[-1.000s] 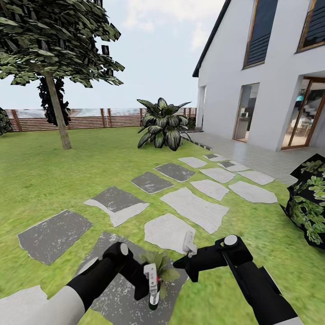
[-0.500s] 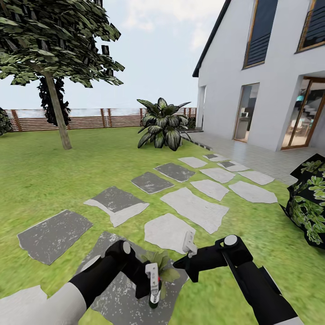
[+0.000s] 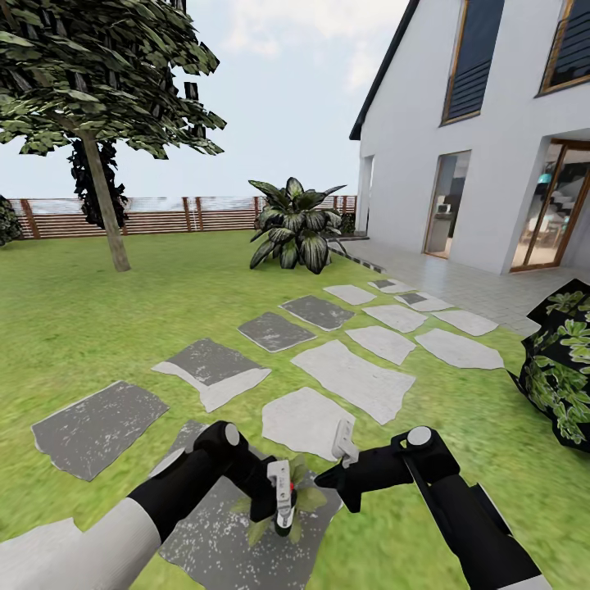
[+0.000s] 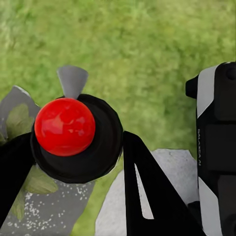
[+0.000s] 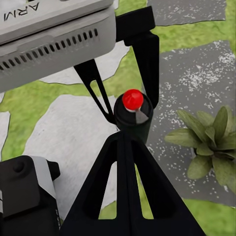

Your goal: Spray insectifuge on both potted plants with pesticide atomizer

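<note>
The left tool (image 3: 281, 510) grips a dark cylinder with a red knob (image 3: 283, 501), apparently the atomizer, directly above the low green-leaved potted plant (image 3: 305, 494) on the speckled grey stepping stone (image 3: 209, 541). The right tool's (image 3: 342, 483) state is unclear. Tilting risks mist missing outer leaves.

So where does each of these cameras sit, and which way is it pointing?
Head view: on the head, facing forward and down across lawn, stepping stones and house; both arms show, left end effector by the potted plant.
Left wrist view: on the left arm, looking down along its fingers at the red-topped atomizer they grip.
Right wrist view: on the right arm, looking past the right end effector at the left one.
Shared: the atomizer appears in all three.
</note>
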Motion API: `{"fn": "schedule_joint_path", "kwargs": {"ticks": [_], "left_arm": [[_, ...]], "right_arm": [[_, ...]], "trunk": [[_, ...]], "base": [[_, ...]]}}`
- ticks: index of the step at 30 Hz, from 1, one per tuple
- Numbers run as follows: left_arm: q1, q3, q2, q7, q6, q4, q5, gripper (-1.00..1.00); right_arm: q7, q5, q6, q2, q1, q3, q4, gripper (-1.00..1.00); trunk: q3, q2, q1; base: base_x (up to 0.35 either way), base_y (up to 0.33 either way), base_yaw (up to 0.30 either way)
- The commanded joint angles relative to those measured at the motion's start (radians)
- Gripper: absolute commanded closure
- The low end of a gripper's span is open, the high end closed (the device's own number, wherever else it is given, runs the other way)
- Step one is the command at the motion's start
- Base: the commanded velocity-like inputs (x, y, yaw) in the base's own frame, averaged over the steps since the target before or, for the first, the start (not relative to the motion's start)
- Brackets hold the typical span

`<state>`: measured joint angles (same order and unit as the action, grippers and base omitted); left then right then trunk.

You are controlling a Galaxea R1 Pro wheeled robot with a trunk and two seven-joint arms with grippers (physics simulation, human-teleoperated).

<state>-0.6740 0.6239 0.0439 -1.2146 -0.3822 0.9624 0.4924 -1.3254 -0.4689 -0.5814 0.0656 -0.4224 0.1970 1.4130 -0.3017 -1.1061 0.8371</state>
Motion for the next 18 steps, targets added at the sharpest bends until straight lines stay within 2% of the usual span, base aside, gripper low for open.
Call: {"fn": "schedule_joint_path", "kwargs": {"ticks": [1, 11, 18], "left_arm": [[-0.001, 0.002, 0.001, -0.003, -0.01, 0.002, 0.002, 1.0], [-0.002, 0.003, -0.02, -0.003, -0.011, 0.033, 0.002, 1.0], [-0.002, 0.006, -0.022, -0.003, -0.011, 0.041, 0.002, 1.0]], "right_arm": [[-0.005, -0.005, -0.009, 0.0, -0.001, 0.001, 0.001, 1.0], [-0.005, -0.004, -0.009, 0.0, -0.001, 0.001, 0.001, 1.0], [-0.005, -0.004, -0.009, 0.0, -0.001, 0.0, -0.002, 1.0]], "trunk": [[-0.001, -0.001, 0.0], [-0.001, -0.001, 0.0], [-0.001, -0.001, 0.0]], "base": [[0.0, 0.0, 0.0], [0.0, 0.0, 0.0], [0.0, 0.0, 0.0]]}}
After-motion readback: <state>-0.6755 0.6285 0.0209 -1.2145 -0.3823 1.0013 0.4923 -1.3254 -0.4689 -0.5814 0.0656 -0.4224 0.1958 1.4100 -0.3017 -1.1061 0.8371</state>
